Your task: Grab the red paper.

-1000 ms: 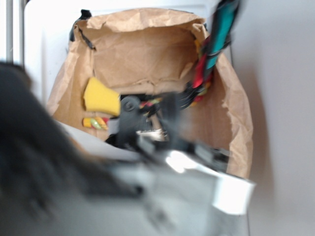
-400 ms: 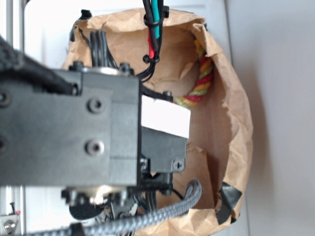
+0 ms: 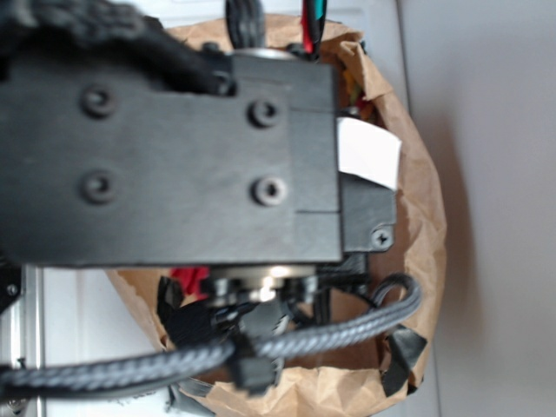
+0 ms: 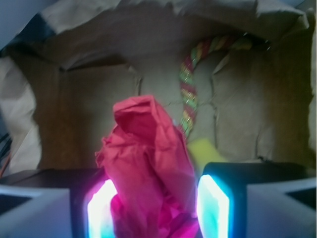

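Wrist view: red paper [image 4: 148, 168] sits between glowing pads [image 4: 214, 203] of tool [image 4: 156, 208], crumpled top sticking up toward 12 o'clock. Pads partly open; paper fills gap, seems to touch both; firm grip cannot tell. Rope [image 4: 190, 84] runs from 12 o'clock behind paper; yellow sponge [image 4: 205, 151] just beside, 2 o'clock. All inside brown paper bag [image 4: 74, 104]. Exterior view: arm [image 3: 174, 148] hides most; red scrap [image 3: 187, 280] at 7 o'clock.

Judgement: close gently, squeeze wad's bulk, lift straight, avoid rope and bag wall.

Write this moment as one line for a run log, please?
phase: grasping | target: red paper between gripper jaws inside brown paper bag | nearby: twisted rope, yellow sponge | exterior view: arm blocks contents
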Action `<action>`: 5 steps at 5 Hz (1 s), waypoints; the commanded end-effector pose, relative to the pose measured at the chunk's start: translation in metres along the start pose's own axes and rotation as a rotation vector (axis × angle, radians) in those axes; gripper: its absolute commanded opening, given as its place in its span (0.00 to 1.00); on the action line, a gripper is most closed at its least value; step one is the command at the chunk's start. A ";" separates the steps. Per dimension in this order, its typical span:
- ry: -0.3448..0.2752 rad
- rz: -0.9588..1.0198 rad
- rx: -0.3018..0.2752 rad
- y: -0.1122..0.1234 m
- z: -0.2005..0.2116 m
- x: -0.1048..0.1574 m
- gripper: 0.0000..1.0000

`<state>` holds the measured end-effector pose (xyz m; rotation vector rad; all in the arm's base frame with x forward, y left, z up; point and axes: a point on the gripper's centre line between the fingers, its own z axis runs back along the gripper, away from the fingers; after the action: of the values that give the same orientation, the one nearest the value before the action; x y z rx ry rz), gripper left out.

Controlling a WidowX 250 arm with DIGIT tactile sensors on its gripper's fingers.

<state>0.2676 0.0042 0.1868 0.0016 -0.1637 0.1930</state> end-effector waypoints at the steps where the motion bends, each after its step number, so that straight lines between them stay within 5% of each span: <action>1: -0.091 0.087 0.059 0.017 0.001 0.023 0.00; 5: -0.104 0.107 0.068 0.016 -0.010 0.024 0.00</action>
<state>0.2877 0.0237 0.1680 0.0689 -0.2234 0.2973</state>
